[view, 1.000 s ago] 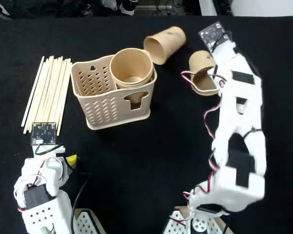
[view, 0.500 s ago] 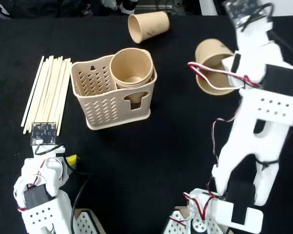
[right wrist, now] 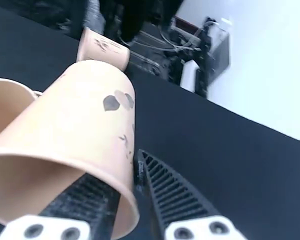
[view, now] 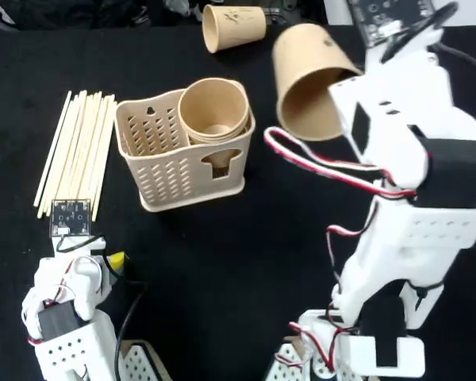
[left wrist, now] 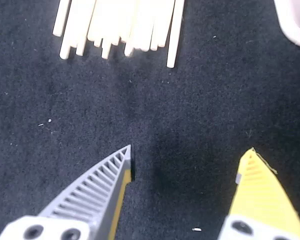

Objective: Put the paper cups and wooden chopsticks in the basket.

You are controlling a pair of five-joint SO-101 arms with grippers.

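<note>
Tan paper, thin and smooth, forms the tapered cup [view: 309, 83] that the right tool [right wrist: 134, 172] pinches by its rim, mouth tilted downward, in the upper right of the high view. Centre-left on the black bench [view: 222, 262], a beige perforated plastic basket [view: 178, 163] holds nested cups [view: 214, 107]. A loose cup [view: 234, 25] lies sideways at the top edge. Pale wooden chopsticks [view: 78, 151] lie bundled at left, and the left tool [left wrist: 190, 160] gapes open near their ends.

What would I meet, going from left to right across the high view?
wooden chopsticks → basket → held paper cup → right arm. The cups in the basket and the cup lying at the far edge overlap the basket's span, so I leave them out.
</note>
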